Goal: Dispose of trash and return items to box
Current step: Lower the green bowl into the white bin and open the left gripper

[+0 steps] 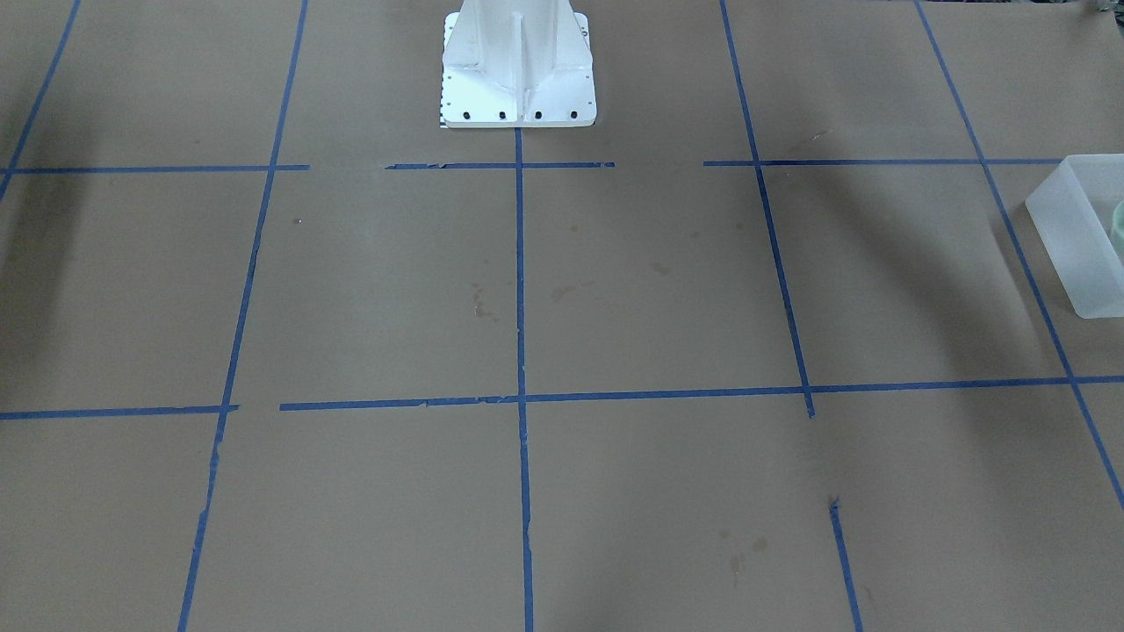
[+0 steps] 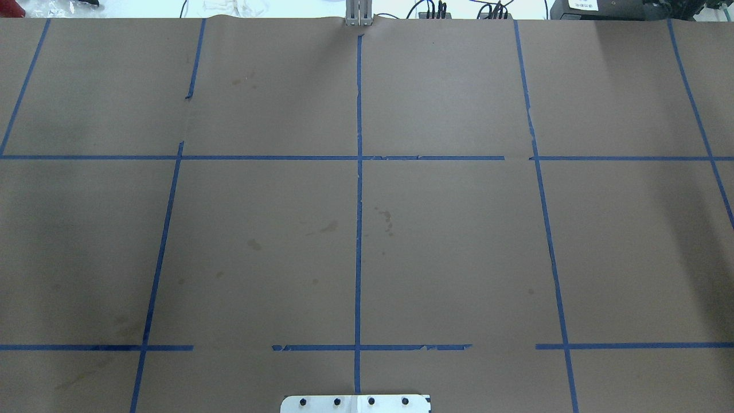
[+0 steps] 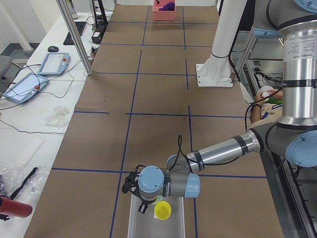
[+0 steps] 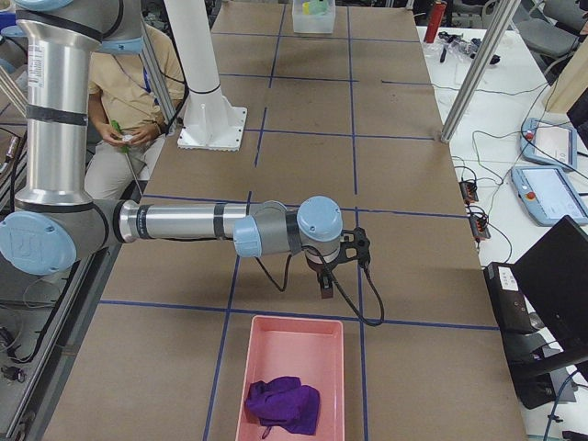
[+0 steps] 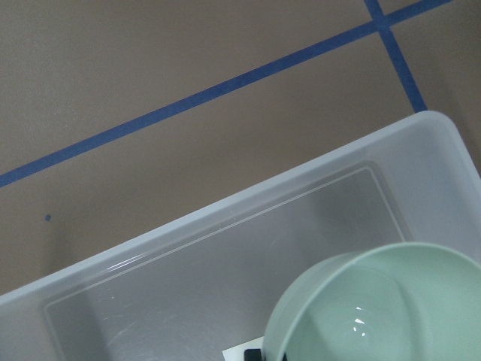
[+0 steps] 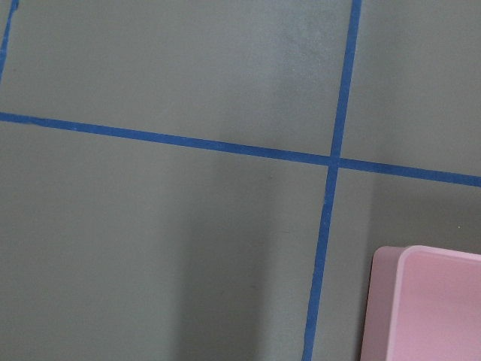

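Left wrist-mounted: glossy mint-green bowl (image 5: 376, 308) inside frosted box (image 5: 225, 210); state of jaws indiscernible.

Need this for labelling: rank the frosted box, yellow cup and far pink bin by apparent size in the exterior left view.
Largest: box.
Then: pink bin and yellow cup look about alike. The bin is far from the camera, so I leave them unranked.
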Motion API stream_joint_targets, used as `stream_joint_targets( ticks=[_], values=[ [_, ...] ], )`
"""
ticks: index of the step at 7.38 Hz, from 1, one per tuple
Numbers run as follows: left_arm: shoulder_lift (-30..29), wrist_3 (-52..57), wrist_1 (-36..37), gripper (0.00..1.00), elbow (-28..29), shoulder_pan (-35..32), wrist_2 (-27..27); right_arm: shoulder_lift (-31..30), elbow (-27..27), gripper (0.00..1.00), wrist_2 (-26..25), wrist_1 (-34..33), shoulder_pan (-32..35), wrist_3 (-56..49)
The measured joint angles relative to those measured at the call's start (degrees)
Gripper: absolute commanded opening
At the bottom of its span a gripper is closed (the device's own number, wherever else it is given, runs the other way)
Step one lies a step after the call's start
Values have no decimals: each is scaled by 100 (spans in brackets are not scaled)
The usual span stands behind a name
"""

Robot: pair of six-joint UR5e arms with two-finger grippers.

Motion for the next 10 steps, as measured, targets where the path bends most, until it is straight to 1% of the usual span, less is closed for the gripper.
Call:
stream_joint_targets(
  ticks=[1, 2, 4, 5, 6, 7, 8, 9, 10],
  values=[
    [-3, 2, -5, 73, 2, 2, -47, -2, 0, 100, 0, 0, 0, 0],
    [-11, 2, -9, 73, 2, 4, -70, -3, 3, 100, 0, 0, 0, 0],
    [-47, -2, -5, 80, -59, 4, -74, -3, 24, 100, 0, 0, 0, 0],
    [-71, -69, 0, 86, -210, 4, -21, -6, 72, 100, -15, -3, 0, 0],
    [-82, -260, 14, 91, -539, 4, 206, -16, 139, 100, -91, -17, 0, -2],
    [-88, -516, 98, 95, -980, 4, 566, -28, 204, 100, -284, -41, 0, -5],
    [-92, -837, 299, 99, -1410, 7, 767, -36, 265, 100, -499, -69, 0, -7],
    [-95, -1320, 584, 99, -1838, 23, 688, -35, 327, 100, -616, -146, 0, -8],
    [-96, -1767, 793, 99, -2139, 69, 431, -24, 442, 100, -656, -349, -3, -7]
  ],
)
